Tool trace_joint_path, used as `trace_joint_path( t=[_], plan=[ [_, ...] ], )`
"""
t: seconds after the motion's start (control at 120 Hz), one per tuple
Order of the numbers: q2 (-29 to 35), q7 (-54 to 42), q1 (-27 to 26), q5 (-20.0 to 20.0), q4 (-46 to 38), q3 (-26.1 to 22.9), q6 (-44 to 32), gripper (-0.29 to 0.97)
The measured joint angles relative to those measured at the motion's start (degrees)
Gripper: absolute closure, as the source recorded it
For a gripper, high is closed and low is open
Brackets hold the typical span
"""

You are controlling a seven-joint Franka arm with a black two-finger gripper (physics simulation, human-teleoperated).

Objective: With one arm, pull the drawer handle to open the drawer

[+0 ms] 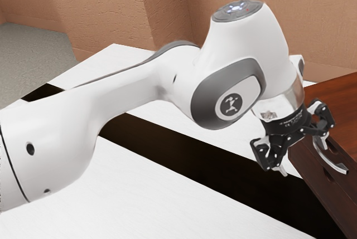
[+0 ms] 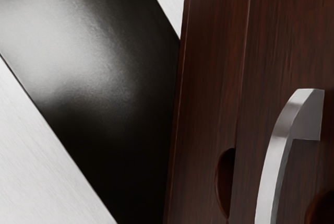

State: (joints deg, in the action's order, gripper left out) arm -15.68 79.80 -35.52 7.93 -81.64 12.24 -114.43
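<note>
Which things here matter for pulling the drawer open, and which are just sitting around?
For the job:
- silver handle
- dark wooden drawer
- hand, open, close to the handle

Just there:
- white table
- black stripe across the table
- brown wall

Glossy white robot arm (image 1: 139,88): shell plain white, joint caps mid-grey, one with a white logo. Jaws black with pale metal tips. Dark red-brown wooden drawer front (image 2: 292,36): fine straight grain, darker in the cut-outs. Curved brushed-silver metal handle (image 2: 282,151): light grey, no pattern. Flat white surface (image 1: 167,194): faint brushed streaks, crossed by a glossy black band (image 1: 195,150). Terracotta-tan plaster wall (image 1: 100,5): mottled. Grey floor (image 1: 28,49): speckled.
</note>
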Motion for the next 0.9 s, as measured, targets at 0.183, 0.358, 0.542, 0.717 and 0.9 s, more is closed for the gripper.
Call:
trace_joint_path(
  t=[0.183, 0.358, 0.542, 0.717, 0.9],
  plan=[
    [0.00, 0.51, 0.00, -0.08, -0.89, 0.03, -2.57, 0.15],
    [-0.01, 0.87, 0.07, -0.10, -2.11, 0.02, -4.06, 0.20],
    [0.00, 1.14, 0.08, -0.17, -2.88, 0.03, -4.94, 0.22],
    [0.00, 1.32, 0.11, -0.14, -3.34, 0.01, -5.57, 0.23],
    [0.15, 1.39, 0.26, -0.23, -4.08, 0.01, -5.96, 0.24]
  ],
)
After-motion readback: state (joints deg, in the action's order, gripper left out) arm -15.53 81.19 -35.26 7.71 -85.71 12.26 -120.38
